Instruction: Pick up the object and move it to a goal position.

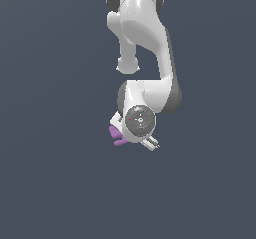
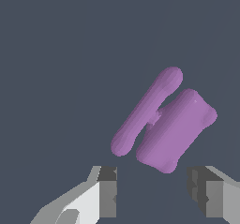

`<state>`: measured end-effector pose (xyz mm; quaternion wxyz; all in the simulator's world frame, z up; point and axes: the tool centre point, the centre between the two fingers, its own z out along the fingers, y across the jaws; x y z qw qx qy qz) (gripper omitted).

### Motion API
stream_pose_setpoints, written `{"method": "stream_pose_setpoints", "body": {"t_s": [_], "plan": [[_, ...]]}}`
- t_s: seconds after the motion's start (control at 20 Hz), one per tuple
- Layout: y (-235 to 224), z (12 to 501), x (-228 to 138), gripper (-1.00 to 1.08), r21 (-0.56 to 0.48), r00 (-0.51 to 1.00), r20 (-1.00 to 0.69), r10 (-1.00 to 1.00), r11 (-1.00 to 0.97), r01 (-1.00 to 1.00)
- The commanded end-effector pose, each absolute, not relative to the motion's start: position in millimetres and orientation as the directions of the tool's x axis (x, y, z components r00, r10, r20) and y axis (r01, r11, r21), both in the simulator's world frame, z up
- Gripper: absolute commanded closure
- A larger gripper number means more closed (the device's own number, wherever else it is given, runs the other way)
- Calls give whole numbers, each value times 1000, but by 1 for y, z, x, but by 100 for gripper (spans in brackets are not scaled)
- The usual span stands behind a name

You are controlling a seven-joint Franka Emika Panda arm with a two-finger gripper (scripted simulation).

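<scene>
The object (image 2: 173,127) is a small matte purple piece: a flat block joined by a short stem to a thin crossbar (image 2: 146,110). It lies on the dark grey floor. In the wrist view it sits beyond my two fingertips, apart from them. My gripper (image 2: 152,195) is open and empty, with a wide gap between the pads. In the exterior view the object (image 1: 116,135) peeks out at the left side of my wrist, mostly hidden under the hand (image 1: 140,120).
The white arm (image 1: 145,38) reaches down from the top of the exterior view. Plain dark grey floor (image 1: 50,183) surrounds the object on all sides.
</scene>
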<state>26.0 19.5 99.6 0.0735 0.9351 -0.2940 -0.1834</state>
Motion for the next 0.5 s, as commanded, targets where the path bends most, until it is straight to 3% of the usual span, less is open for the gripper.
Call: {"method": "stream_pose_setpoints", "body": {"t_s": [0.0,0.45], "plan": [[18,92,27,-20,279,709,-318,-630,-777,-565],[12,66,28,-20,395,510,-359,-782,-623,-675]]}}
